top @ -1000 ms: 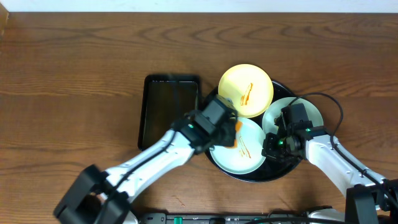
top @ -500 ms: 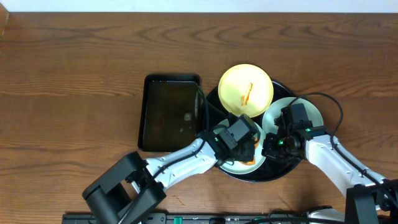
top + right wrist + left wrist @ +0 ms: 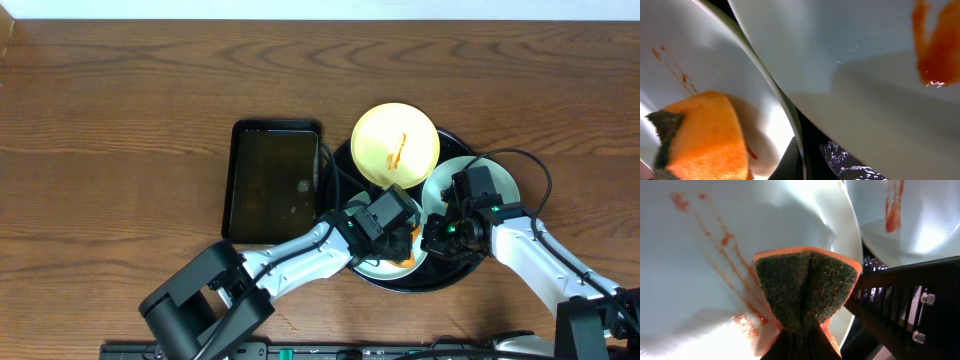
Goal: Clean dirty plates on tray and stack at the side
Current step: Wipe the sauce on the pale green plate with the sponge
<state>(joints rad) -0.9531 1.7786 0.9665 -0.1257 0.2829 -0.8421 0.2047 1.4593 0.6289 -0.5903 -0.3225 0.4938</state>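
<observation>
On the tabletop (image 3: 120, 120), three plates (image 3: 395, 145) are carried by the tray (image 3: 430, 283). The front plate (image 3: 700, 255) is judged under scrubbing: its orange streaks are best crossed with the sponge (image 3: 805, 287) pressed flat and evenly. The sponge is pinched, folded, by the left fingers (image 3: 402, 242); the right fingers (image 3: 436, 243) are closed

A robotics lab bench, judging by two cabled robot arms (image 3: 540, 255) at a wooden table (image 3: 120, 120).
</observation>
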